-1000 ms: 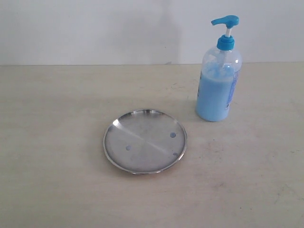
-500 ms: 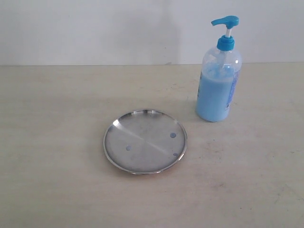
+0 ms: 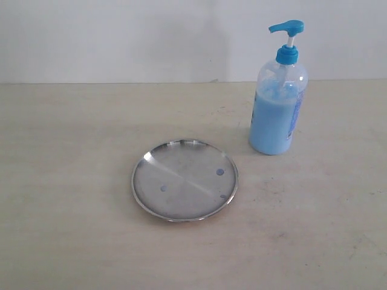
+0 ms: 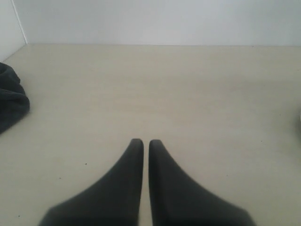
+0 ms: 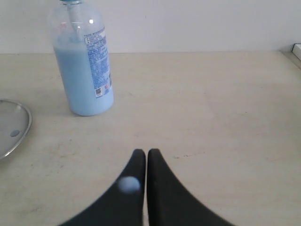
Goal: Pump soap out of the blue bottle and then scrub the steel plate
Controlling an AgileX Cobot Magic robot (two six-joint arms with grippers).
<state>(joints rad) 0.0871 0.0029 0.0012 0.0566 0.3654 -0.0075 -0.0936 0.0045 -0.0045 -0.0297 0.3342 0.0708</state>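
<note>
The steel plate [image 3: 184,179] lies flat near the table's middle, with three small bluish drops of soap [image 3: 220,171] on it. The blue bottle [image 3: 277,109] stands upright behind and to the right of the plate, its pump head [image 3: 286,27] raised; it also shows in the right wrist view [image 5: 84,66], with the plate's rim [image 5: 21,127] beside it. Neither arm shows in the exterior view. My right gripper [image 5: 146,151] is shut and empty, well short of the bottle, with a pale blue blob on one finger [image 5: 128,184]. My left gripper [image 4: 146,141] is shut over bare table.
A dark cloth-like object [image 4: 10,101] lies at the edge of the left wrist view. A white wall [image 3: 151,36] runs behind the beige table [image 3: 72,139]. A pale object's corner [image 5: 296,49] shows at the table's far side in the right wrist view.
</note>
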